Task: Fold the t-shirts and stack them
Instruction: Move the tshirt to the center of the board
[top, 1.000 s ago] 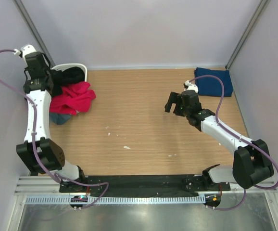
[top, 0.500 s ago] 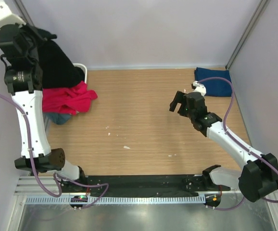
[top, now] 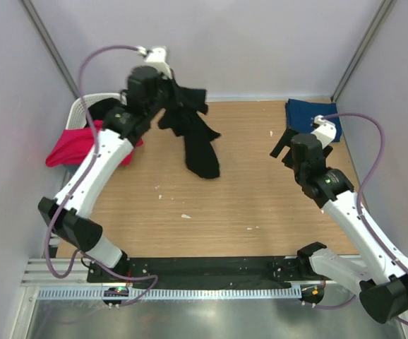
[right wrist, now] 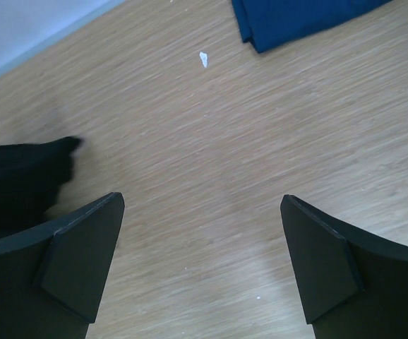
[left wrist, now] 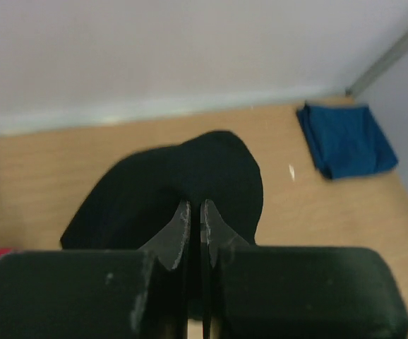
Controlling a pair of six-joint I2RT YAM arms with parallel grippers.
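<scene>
My left gripper (top: 170, 97) is raised near the back wall, shut on a bunch of the black t-shirt (top: 198, 145), which dangles with its lower end over the wooden table (top: 246, 198). In the left wrist view my fingers (left wrist: 181, 224) pinch the black t-shirt (left wrist: 183, 173) between them. The magenta-red t-shirt (top: 77, 145) drapes over the basket at far left. The navy blue t-shirt (top: 310, 114) lies folded at the back right, also seen as the navy blue t-shirt (right wrist: 296, 18). To the right of the black t-shirt, my right gripper (top: 283, 146) hovers open and holds nothing.
The white lattice basket (top: 84, 107) stands at the back left with dark cloth inside. A small white scrap (right wrist: 204, 58) lies near the navy t-shirt, and a few more specks (top: 185, 215) dot the table. Grey walls close in the back and sides.
My left arm swung from the basket corner to the right, hauling the black t-shirt out over the table. The red t-shirt stayed in place over the basket. My right arm drew back to the right.
</scene>
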